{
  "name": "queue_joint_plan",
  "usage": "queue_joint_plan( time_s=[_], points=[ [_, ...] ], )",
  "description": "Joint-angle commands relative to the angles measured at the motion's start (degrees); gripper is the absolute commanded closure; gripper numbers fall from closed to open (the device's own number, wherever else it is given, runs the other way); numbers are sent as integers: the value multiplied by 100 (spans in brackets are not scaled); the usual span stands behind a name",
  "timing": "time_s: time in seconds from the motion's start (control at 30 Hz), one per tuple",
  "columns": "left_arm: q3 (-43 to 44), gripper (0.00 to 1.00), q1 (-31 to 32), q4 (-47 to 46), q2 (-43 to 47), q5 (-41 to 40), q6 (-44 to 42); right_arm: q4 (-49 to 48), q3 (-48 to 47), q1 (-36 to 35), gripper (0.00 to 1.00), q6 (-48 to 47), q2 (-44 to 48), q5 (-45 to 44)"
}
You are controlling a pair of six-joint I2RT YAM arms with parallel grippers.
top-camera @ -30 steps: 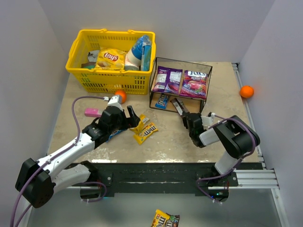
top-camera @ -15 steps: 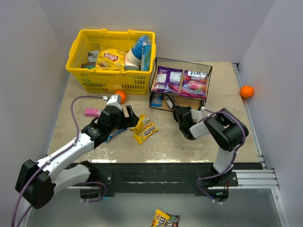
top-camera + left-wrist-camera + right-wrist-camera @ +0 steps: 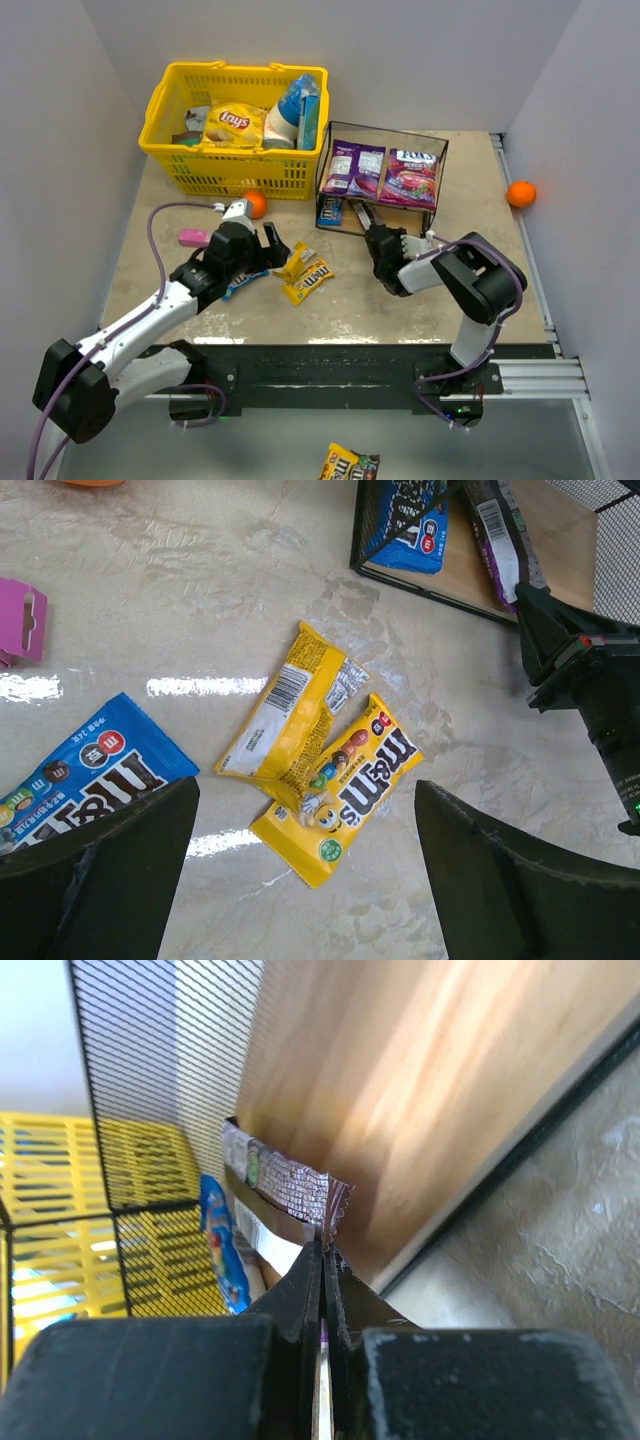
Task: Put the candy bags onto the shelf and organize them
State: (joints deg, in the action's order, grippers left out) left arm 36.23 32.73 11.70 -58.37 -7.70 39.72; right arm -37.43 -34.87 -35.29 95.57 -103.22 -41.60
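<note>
Top external view: the shelf (image 3: 415, 220), black wire frame with pale wood boards, stands right of the yellow basket (image 3: 175, 150). Two glossy purple bags (image 3: 353, 168) (image 3: 412, 177) lie flat side by side on the top board. A blue packet (image 3: 330, 210) sits at the left end of the lower board. The right gripper (image 3: 365, 217) is at the front edge of the lower board, fingers pinched together on a dark brown-purple packet (image 3: 290, 1182) with a crimped end and barcode, lying over the wood. The left gripper (image 3: 272, 243) hovers with fingers wide apart over the table. Two yellow packets (image 3: 335, 780) overlap on the table, and a second blue packet (image 3: 85, 775) lies left of them.
</note>
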Motion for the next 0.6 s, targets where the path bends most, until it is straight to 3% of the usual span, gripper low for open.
queue_joint_plan(
  time_s=[0.0,0.07,0.17,0.2,0.43,0.57],
  points=[
    [218,5,-74,-142,28,50,-123,218,-212,-57,100,-143,215,-709],
    [244,5,-83,-151,-16,94,-123,236,-397,-110,100,-389,144,-604],
    [279,5,-83,-133,-34,94,-140,96,-626,-224,70,-750,21,-331],
    [288,6,-83,-133,-34,85,-140,96,-678,-250,67,-803,-5,-252],
    [288,6,-109,-142,-52,85,-132,245,-864,-321,60,-1382,-49,591],
    [253,5,-109,-186,-78,120,-114,403,-828,-330,50,-1576,-49,899]
  ],
)
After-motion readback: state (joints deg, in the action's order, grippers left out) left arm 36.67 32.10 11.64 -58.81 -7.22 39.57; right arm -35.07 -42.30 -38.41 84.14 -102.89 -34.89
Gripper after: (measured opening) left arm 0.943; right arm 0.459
